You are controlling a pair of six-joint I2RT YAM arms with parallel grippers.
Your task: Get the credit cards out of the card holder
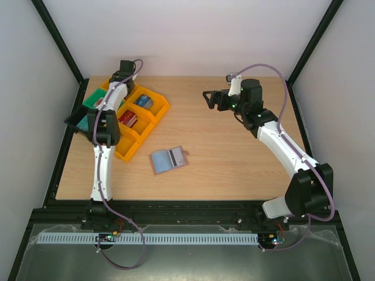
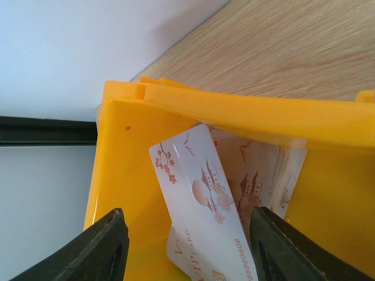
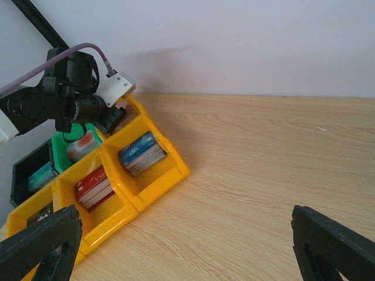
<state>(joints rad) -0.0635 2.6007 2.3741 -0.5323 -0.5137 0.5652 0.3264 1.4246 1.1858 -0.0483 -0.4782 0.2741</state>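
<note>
The tan card holder (image 1: 183, 157) lies flat on the table in front of the bins, with a light blue-grey credit card (image 1: 164, 160) with a dark stripe on top of it. My left gripper (image 2: 188, 227) is open inside the back yellow bin (image 2: 117, 175). A white VIP card (image 2: 202, 205) leans loose between its fingers (image 2: 108, 246), in front of a stack of like cards (image 2: 263, 175). From above, the left gripper (image 1: 113, 89) sits at the back left. My right gripper (image 1: 208, 99) hovers open and empty over the table's back middle, far from the holder.
A row of yellow bins (image 1: 153, 111) holds blue cards (image 3: 142, 153) and red cards (image 3: 94, 187). A green bin (image 1: 92, 98) and a black bin (image 1: 79, 120) stand beside them at the left edge. White walls and a black frame surround the table.
</note>
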